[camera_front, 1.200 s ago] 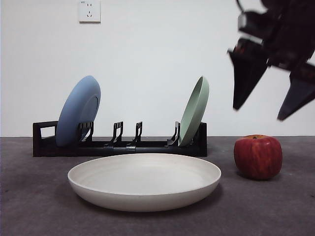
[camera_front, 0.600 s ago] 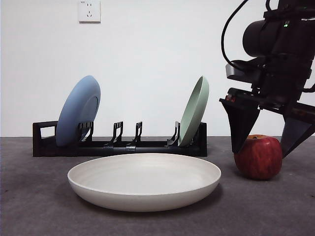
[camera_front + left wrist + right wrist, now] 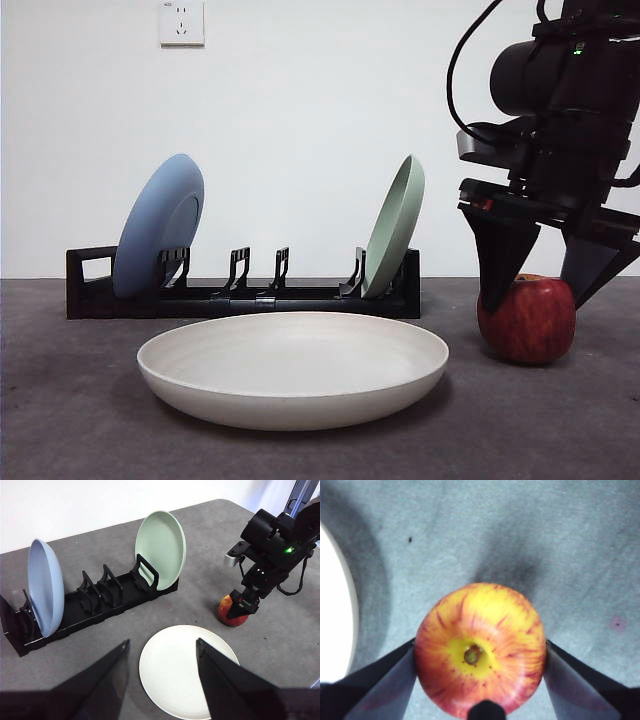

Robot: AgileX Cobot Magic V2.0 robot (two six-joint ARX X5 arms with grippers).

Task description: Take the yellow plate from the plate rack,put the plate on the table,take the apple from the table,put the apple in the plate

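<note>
My right gripper (image 3: 480, 680) is lowered over the round red apple with a yellow-orange patch around its stem (image 3: 480, 647). The two black jaws stand one on each side of the fruit at its widest part. In the right wrist view the jaw faces meet the apple's outline on both sides; I judge the jaws closed onto the apple, or at the point of contact. The apple rests on the flat dark grey matte table (image 3: 80, 420).

Handling, as a judgement: the apple is firm and moderately heavy for its size, with smooth, probably waxy skin, so it may slip or roll between flat jaws. The hold belongs at the widest girth, jaws level and opposite each other, stem up. Excess force would bruise the flesh.

Appearance: red skin with darker streaks, yellow around a short brown stem, no visible damage.

Just beside the apple, apart from it, lies the wide shallow cream-white plate with a raised rim (image 3: 293, 368), flat on the table and empty. Behind it stands the long low black pronged plate rack (image 3: 245, 290), holding a blue plate (image 3: 158, 225) and a pale green plate (image 3: 395, 225) on edge.

My left gripper (image 3: 162, 665) waits above, jaws spread and empty.
</note>
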